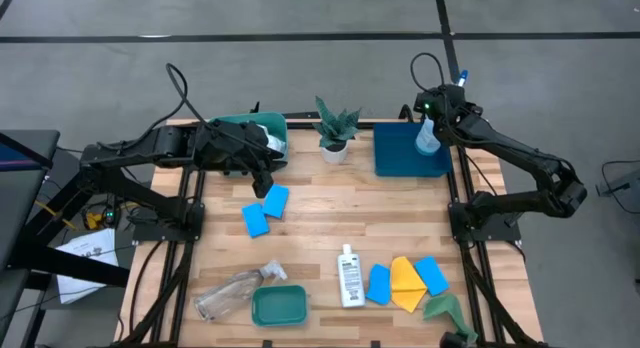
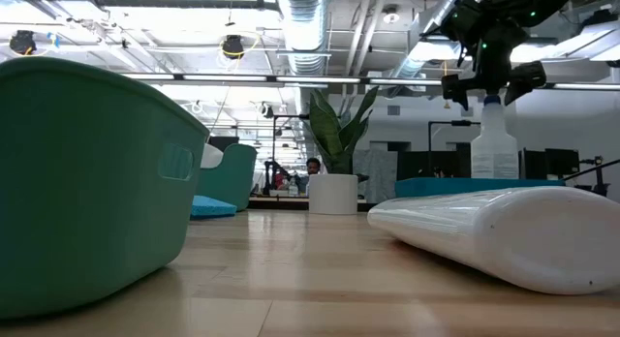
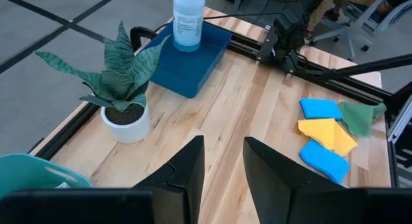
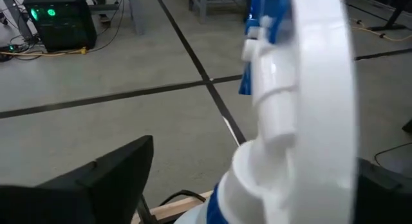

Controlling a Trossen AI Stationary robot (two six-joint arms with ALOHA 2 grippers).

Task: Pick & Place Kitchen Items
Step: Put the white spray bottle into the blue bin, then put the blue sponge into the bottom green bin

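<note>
A white spray bottle with a blue trigger (image 2: 494, 143) stands upright in the dark blue tray (image 1: 400, 153) at the far right; it also shows in the left wrist view (image 3: 188, 21). My right gripper (image 2: 490, 83) is open, its fingers on either side of the bottle's spray head (image 4: 290, 89). I cannot tell whether they touch it. My left gripper (image 3: 224, 166) is slightly open and empty, high above two blue sponges (image 1: 266, 210) and beside the far green tub (image 1: 240, 123). A small white bottle (image 1: 349, 276) and a clear spray bottle (image 1: 235, 293) lie near the front.
A potted plant (image 1: 333, 133) stands between the tub and the tray. A second green tub (image 1: 278, 306) sits at the front edge. Two blue sponges (image 1: 379, 284), a yellow cloth (image 1: 407, 283) and a green cloth (image 1: 447, 310) lie at the front right.
</note>
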